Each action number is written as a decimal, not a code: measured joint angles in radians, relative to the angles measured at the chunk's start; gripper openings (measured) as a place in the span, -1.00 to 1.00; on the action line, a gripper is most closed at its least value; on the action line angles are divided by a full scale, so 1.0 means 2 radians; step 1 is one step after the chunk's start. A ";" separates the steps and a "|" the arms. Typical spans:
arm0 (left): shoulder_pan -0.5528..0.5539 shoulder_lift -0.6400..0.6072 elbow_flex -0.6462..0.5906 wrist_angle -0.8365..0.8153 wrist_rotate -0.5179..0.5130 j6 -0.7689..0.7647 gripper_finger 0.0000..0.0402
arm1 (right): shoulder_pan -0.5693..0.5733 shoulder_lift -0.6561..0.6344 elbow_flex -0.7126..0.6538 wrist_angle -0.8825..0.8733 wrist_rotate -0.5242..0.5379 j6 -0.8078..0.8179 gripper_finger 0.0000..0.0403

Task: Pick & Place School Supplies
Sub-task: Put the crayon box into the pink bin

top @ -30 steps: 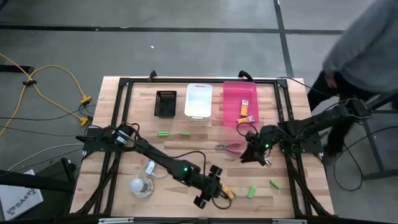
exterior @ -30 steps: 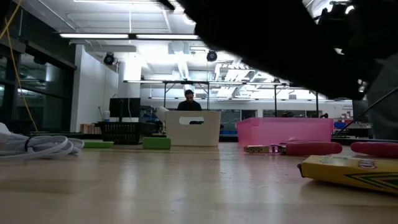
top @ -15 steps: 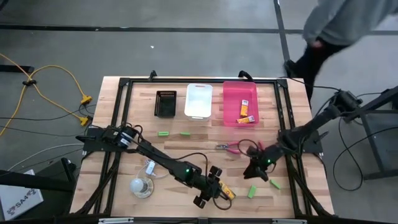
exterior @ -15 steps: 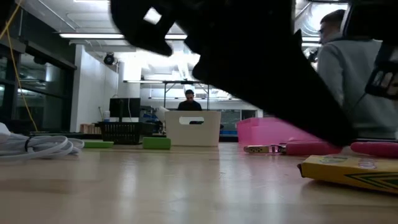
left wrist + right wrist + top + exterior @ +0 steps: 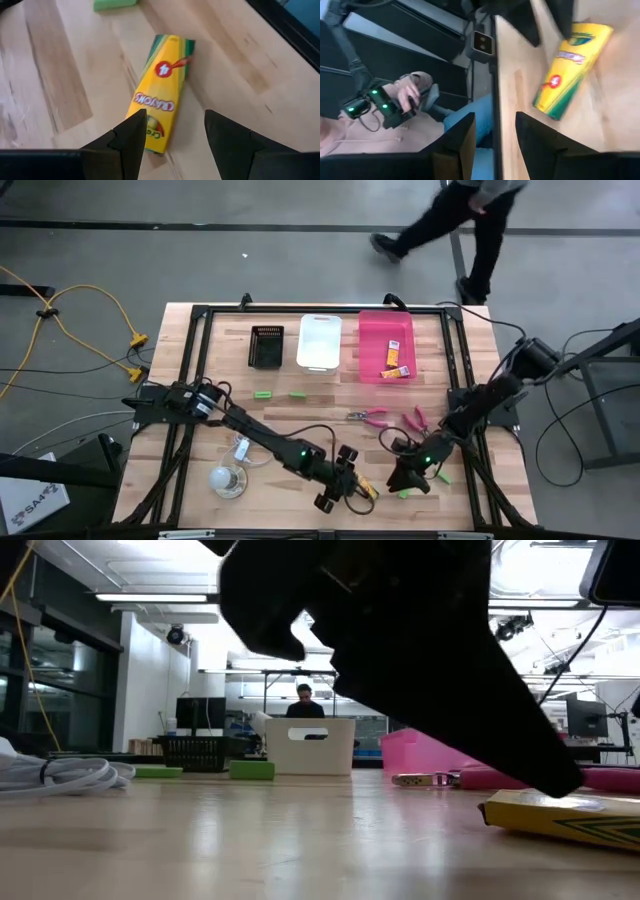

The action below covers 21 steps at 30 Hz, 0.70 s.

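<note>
Left wrist view: the left gripper (image 5: 172, 132) is held open over the crayon box (image 5: 161, 90), apparently for grasping.

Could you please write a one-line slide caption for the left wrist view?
Left gripper, fingers apart, poised over a yellow cardboard crayon box lying flat on the pale wooden table.

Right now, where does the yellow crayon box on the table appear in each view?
High view: crayon box near the front edge, at the left gripper.
Low view: crayon box at far right.
Left wrist view: centre, ahead of the open fingers.
Right wrist view: upper right.
Shared landmark: the left gripper beside it.
</note>
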 joint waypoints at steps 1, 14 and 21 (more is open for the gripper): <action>0.001 0.000 0.000 0.000 0.000 -0.005 -0.04 | 0.002 0.005 0.000 0.011 0.000 0.001 -0.36; 0.003 0.000 0.000 0.019 -0.001 -0.010 -0.04 | 0.011 0.016 0.000 0.053 0.014 -0.009 -0.36; 0.001 0.000 0.000 0.027 -0.001 0.017 -0.04 | 0.011 0.016 0.000 0.053 0.013 -0.018 -0.36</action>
